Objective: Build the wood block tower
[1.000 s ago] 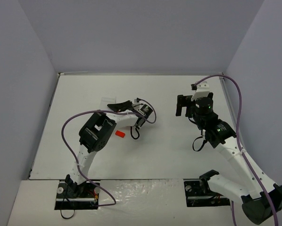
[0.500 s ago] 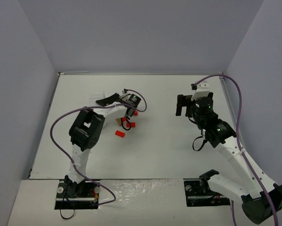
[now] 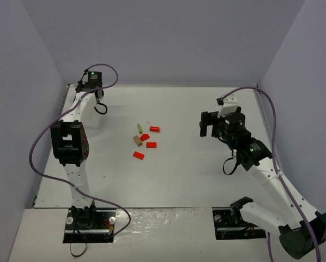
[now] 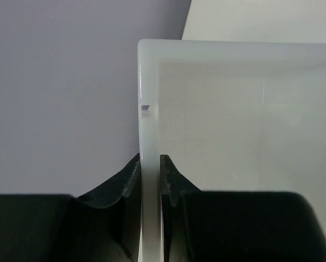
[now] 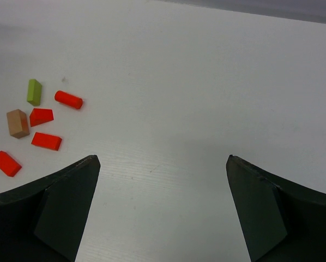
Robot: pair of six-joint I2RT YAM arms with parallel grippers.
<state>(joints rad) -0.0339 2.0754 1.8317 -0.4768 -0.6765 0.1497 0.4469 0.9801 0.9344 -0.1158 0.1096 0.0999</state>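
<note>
Where the left gripper (image 4: 150,162) clamps it, the tray (image 4: 234,49) runs off-view.

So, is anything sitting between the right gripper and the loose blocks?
Nothing visible does. Only bare table lies between the open right gripper and the scattered blocks. The tray is away from that path, its wall pinched in the left gripper.

Robotics lab test cell: a plain white table (image 3: 206,185) boxed in on three sides by bare pale grey-violet walls (image 3: 163,38). A white-and-black left arm (image 3: 69,143) and right arm (image 3: 261,158) are bolted at its near edge, trailing purple cables (image 3: 31,157).
</note>
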